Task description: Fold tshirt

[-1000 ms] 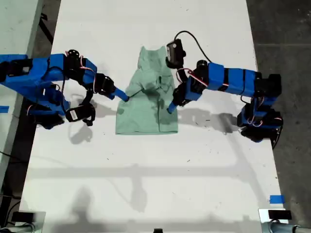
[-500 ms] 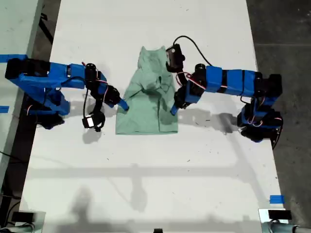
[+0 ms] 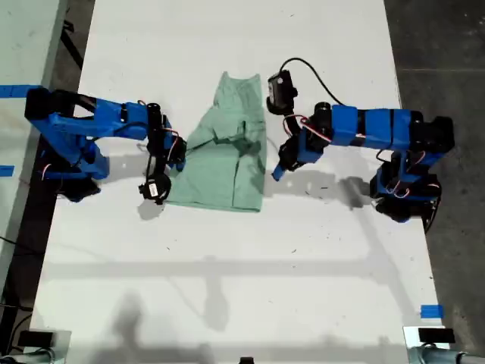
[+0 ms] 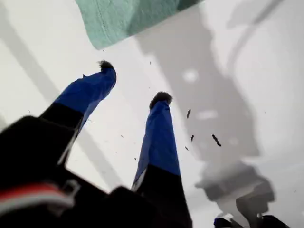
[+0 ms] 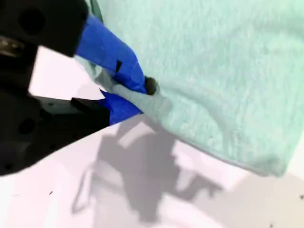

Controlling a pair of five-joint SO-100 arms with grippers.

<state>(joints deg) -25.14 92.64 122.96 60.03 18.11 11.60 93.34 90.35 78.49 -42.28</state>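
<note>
Two claws: my second gripper (image 5: 124, 96) clamped on tshirt (image 3: 224, 155) edge, keep pinch, drag cloth flat across. My first gripper (image 4: 134, 81) parted, empty, tshirt just ahead.

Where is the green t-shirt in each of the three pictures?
Exterior view: the tshirt lies mid-table between both arms.
First wrist view: only its corner shows, beyond my first pincer, which is open and empty.
Second wrist view: it fills most of the frame; my second pincer pinches its edge.
Shared landmark: the white table.
</note>
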